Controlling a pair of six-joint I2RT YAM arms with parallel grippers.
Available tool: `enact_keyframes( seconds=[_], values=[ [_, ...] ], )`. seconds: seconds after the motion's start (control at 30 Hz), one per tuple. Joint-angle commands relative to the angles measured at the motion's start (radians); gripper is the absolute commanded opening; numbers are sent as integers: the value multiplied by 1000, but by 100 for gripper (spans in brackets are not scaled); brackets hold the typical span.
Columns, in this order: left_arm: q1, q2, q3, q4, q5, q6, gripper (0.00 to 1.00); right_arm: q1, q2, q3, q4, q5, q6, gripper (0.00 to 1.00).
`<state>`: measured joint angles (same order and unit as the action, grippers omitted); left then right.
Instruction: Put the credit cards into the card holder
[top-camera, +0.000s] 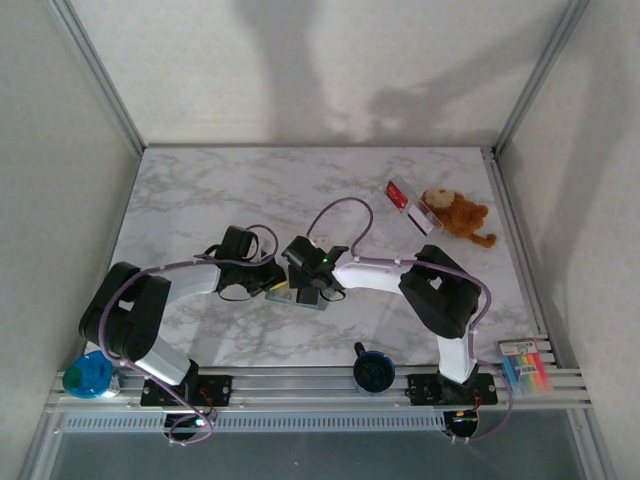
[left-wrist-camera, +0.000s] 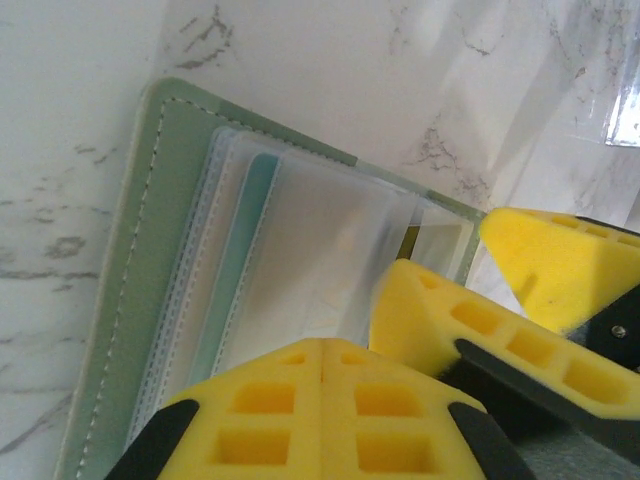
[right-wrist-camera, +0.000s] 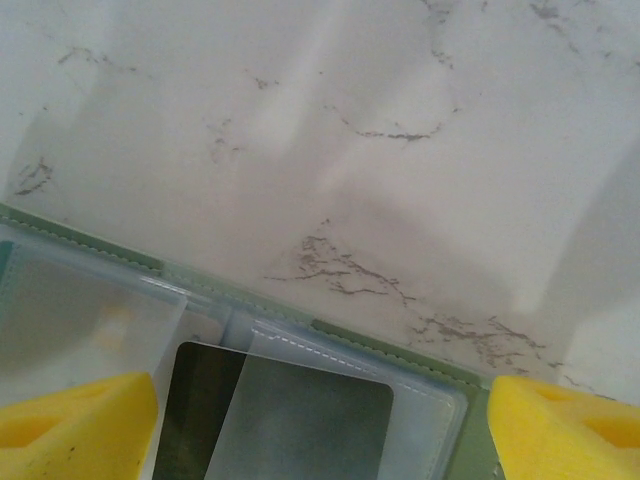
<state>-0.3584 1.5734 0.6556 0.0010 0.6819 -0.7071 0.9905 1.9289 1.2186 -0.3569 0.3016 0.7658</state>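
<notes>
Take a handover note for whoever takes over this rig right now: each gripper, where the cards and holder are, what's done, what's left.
Left gripper: shut, at the clear sleeves of the open card holder, mid-table.
Right gripper: open, one finger on either side of a pocket.
A clear package with red and white parts lies by the plush toy, far right.
A dark card sits in that pocket.
Done: holder open.
Left: finish putting the cards in.
</notes>
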Motion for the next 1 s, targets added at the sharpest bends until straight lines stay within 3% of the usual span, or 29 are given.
enact_keyframes(
  seconds=[0.0, 0.37, 0.67, 0.97],
  values=[
    [-7, 39, 18, 2, -1, 22, 0, -5, 24, -25, -1, 2, 23, 86],
    [1, 56, -25, -38, -107, 37, 0, -5, -34, -101, -24, 84, 41, 86],
    [6, 18, -50, -50, -120, 26, 0, -3, -81, -145, -17, 103, 66, 86],
    [6, -2, -74, -40, -106, 8, 0, -2, -162, -130, -23, 35, 48, 88]
  ],
)
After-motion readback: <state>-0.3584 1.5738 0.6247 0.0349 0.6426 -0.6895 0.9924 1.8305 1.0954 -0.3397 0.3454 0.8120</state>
